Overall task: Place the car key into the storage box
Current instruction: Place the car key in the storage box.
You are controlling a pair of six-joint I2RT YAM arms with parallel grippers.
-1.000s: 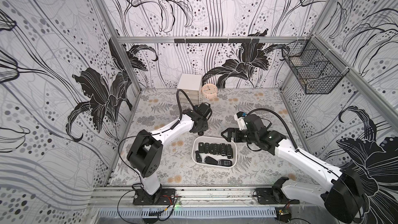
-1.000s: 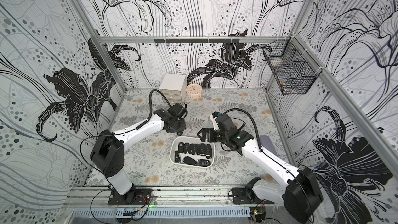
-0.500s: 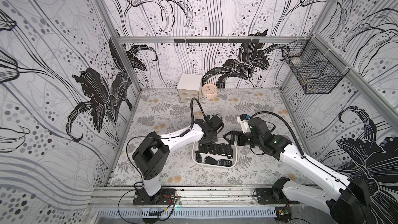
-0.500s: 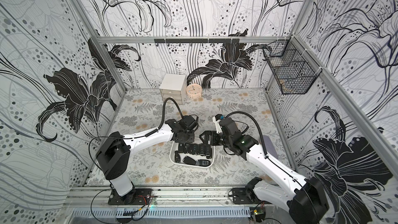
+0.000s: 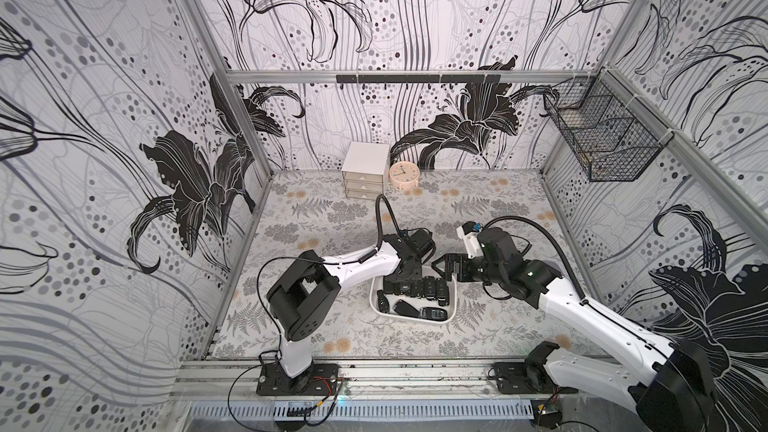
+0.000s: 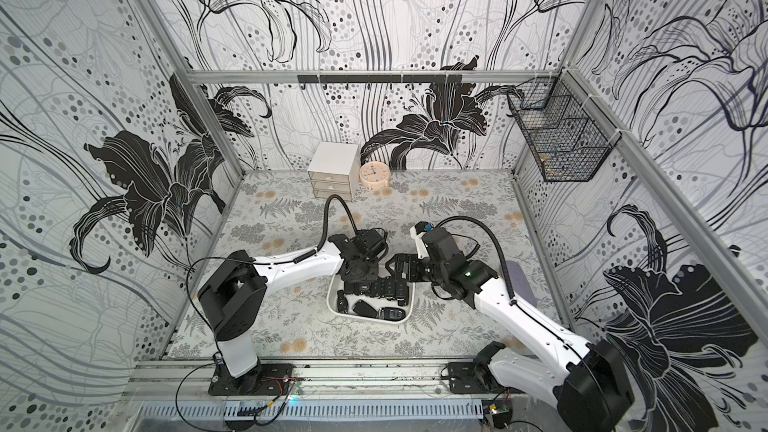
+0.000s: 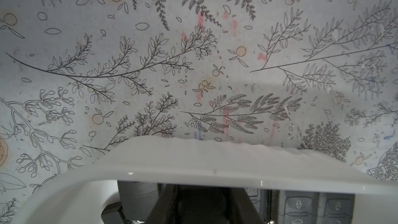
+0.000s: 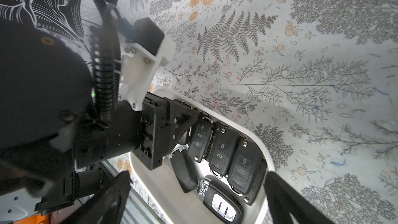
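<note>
A: Left gripper [image 5: 406, 280] is down in the box [image 7: 215, 167], tips below the rim, hard against the far wall.

B: And its fingers [image 7: 243, 207]?

A: Clenched. The gap between them is narrow and a dark body fills it. That's the key [image 7: 202, 207], pinched in there, low inside the box.

B: Where in the box, exactly?

A: Far side, toward the left end, in both top views. It sits in line with the row of fobs [image 8: 221, 151], and buttoned ones stand just beside the fingers.

B: Is it touching the floor of the box?

A: Can't tell. The fingers and the rim hide the underside.

B: Over to the right gripper [image 5: 444, 271].

A: Spread wide, as wide as it goes. Its fingers [image 8: 280, 195] frame the box from above, one on either side in the right wrist view, and nothing is between them but air.

B: So it's empty?

A: Empty, and touching nothing that I can see. It hangs over the far right corner of the box, near the left gripper but apart from it.

B: What else is in the box?

A: Three more lie loose on the near side: a small dark one at the left end, a plain black fob [image 8: 185, 173], and a silver-buttoned fob [image 8: 221, 205] just beside it, well clear of the clenched fingers
</note>
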